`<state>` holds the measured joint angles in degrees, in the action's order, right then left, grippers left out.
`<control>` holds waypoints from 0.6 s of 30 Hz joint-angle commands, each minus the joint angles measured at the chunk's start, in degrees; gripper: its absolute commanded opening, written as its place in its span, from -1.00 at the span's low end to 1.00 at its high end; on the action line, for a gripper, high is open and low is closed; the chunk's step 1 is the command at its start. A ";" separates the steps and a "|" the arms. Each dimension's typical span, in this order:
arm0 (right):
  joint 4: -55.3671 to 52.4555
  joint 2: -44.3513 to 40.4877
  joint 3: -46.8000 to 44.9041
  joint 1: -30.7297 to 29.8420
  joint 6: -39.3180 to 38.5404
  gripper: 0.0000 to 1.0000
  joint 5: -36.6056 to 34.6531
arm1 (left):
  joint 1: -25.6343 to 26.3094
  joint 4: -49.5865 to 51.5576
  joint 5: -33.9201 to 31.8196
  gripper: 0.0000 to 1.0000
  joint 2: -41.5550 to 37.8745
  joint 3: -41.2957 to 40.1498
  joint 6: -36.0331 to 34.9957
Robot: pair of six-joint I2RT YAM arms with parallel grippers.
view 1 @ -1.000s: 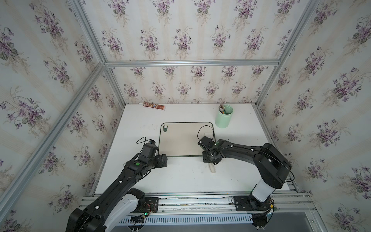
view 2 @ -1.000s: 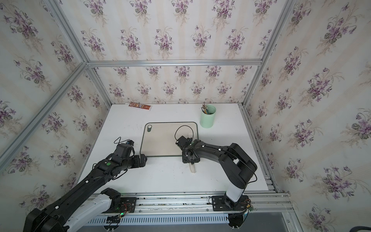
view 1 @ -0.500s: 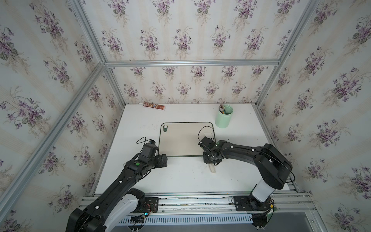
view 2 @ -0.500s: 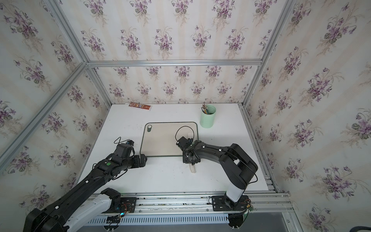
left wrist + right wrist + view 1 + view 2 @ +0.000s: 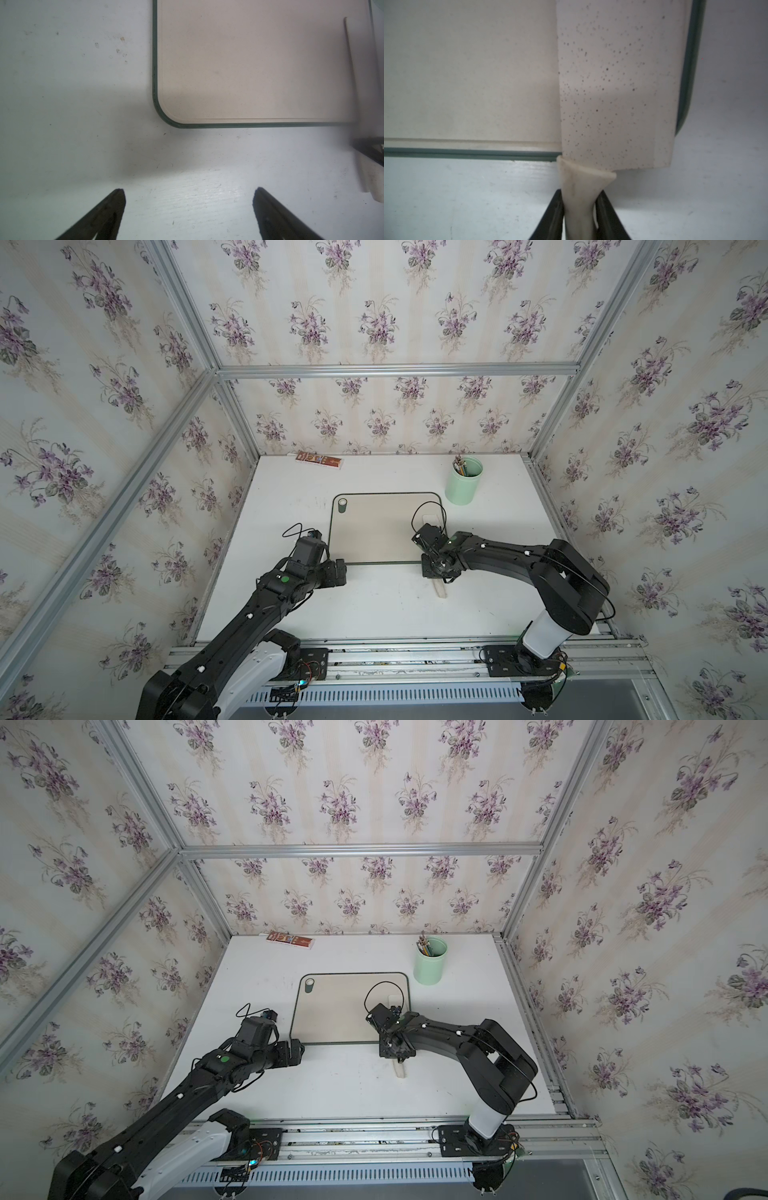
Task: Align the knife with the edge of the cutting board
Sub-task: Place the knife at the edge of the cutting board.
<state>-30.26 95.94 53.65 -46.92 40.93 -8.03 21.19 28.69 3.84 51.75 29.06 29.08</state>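
The beige cutting board [image 5: 380, 526] [image 5: 343, 1011] with its green rim lies flat mid-table. The white knife [image 5: 616, 83] rests with its broad speckled blade on the board, close along the board's right edge [image 5: 689, 62]. Its cream handle [image 5: 440, 591] [image 5: 400, 1071] sticks past the near edge onto the table. My right gripper [image 5: 580, 194] [image 5: 438, 568] is shut on that handle. My left gripper [image 5: 189, 190] [image 5: 338, 572] hovers open and empty over the table near the board's near-left corner [image 5: 166, 116]. The knife [image 5: 362, 72] shows at the side of the left wrist view.
A mint-green cup [image 5: 463, 483] [image 5: 430, 963] holding pencils stands beyond the board's far right corner. A flat brown box [image 5: 320, 460] [image 5: 291, 939] lies against the back wall. Floral walls with aluminium rails enclose the white table on three sides.
My right gripper's jaws have closed onto the knife handle. Neither arm has shifted noticeably, and the board and knife lie where they were.
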 commanded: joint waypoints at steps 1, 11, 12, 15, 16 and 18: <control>0.02 -0.40 -0.34 -0.12 1.06 -0.44 -0.75 | -0.01 0.22 -0.41 0.98 0.03 0.38 0.15; 0.40 -0.63 -1.03 -0.46 1.70 -0.46 -0.48 | -0.01 0.12 -0.41 0.98 0.11 0.30 0.10; 0.53 -0.67 -1.06 -0.53 1.64 -0.47 -0.42 | -0.01 0.13 -0.36 0.98 0.11 0.33 0.10; 0.30 -0.32 -0.74 -0.56 1.44 -0.46 -0.32 | -0.01 0.14 -0.32 0.98 0.16 0.34 0.10; 0.33 -0.32 -0.75 -0.55 1.52 -0.47 -0.32 | -0.06 0.14 -0.32 0.98 0.17 0.30 0.12; 0.46 -0.48 -0.75 -0.55 1.61 -0.46 -0.48 | -0.01 0.14 -0.32 0.98 0.20 0.36 0.10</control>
<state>-29.45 95.53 52.75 -47.33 42.04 -8.05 21.19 28.69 3.84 51.86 29.06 29.08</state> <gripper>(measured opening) 0.270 0.990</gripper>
